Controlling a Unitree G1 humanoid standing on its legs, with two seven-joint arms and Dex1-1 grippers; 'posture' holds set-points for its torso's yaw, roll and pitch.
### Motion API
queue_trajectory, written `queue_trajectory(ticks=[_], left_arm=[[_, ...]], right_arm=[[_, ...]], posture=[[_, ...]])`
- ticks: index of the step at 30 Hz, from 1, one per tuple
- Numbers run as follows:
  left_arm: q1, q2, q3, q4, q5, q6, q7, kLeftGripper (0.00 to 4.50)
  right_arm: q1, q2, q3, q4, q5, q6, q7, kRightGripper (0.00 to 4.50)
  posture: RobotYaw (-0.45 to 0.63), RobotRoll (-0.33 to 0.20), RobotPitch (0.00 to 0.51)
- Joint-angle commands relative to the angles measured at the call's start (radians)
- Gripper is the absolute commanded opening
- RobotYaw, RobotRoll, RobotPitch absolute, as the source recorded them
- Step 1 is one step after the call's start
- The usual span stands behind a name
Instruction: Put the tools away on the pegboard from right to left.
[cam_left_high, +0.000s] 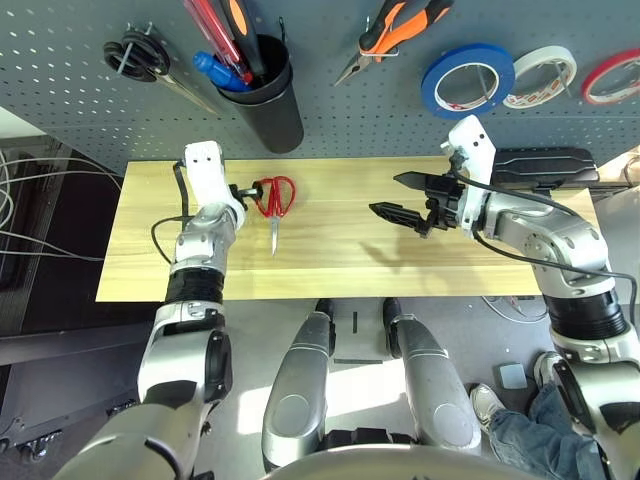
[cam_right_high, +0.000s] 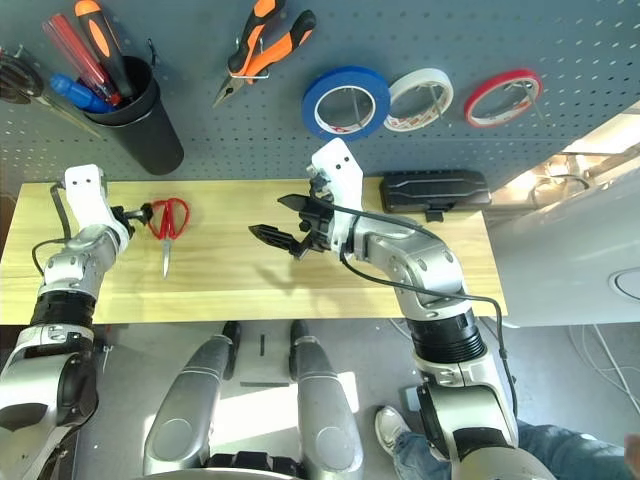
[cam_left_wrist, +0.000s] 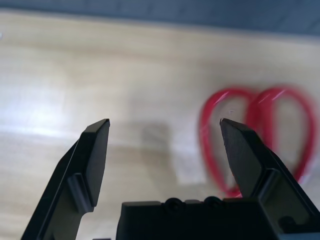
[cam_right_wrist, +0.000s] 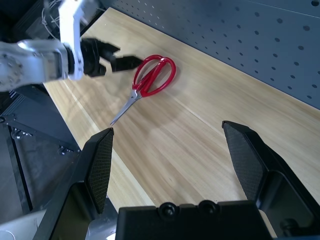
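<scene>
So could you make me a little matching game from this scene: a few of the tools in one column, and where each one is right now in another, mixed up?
Things:
1. red-handled scissors
2. blue tape roll
3. orange-and-black-handled pliers
4. small blue-handled screwdriver

Places:
A. standing in the black cup on the pegboard
B. lying flat on the wooden table, by the open left gripper
C. hanging on a pegboard hook, next to the white tape roll
D. hanging on the pegboard between the cup and the tape rolls

Pairs: 1-B, 2-C, 3-D, 4-A
</scene>
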Motion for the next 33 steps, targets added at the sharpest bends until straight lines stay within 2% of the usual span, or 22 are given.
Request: queue_trajectory(ticks=[1,8,14,17,22,29,33], left_arm=[[-0.018,-0.003,-0.011,0.146,0.024,-0.059,0.014,4.48],[-0.089,0.002,-0.021,0.338,0.046,-0.169,0.028,4.48],[-0.108,-0.008,-0.029,0.413,0.049,-0.143,-0.029,4.48],[-0.107,-0.023,-0.01,0.43,0.025,-0.082,-0.065,3.92],[-0.092,-0.04,0.005,0.428,0.0,-0.008,-0.111,2.36],[-0.065,-0.043,0.032,0.36,-0.036,-0.011,-0.126,0.14],[0.032,-0.043,0.045,0.169,-0.058,-0.009,-0.104,0.02]], right_arm=[[0.001,0.01,0.006,-0.004,-0.001,-0.012,-0.008,4.5],[0.007,0.02,0.008,-0.013,0.0,-0.015,-0.021,4.5],[0.016,0.011,0.006,-0.02,0.002,-0.009,-0.02,4.5],[0.016,0.009,0.007,-0.017,0.001,-0.012,-0.019,4.5],[0.008,0.011,0.008,-0.002,-0.004,-0.023,-0.018,4.5],[-0.016,0.03,0.008,0.049,-0.021,-0.096,-0.012,4.5],[-0.031,0.051,0.018,0.085,-0.031,-0.14,-0.004,4.5]], posture=[[0.01,0.0,0.456],[-0.01,0.0,0.472],[-0.02,0.0,0.475],[-0.02,0.0,0.472],[-0.01,0.0,0.463],[0.02,0.0,0.444],[0.05,0.0,0.419]])
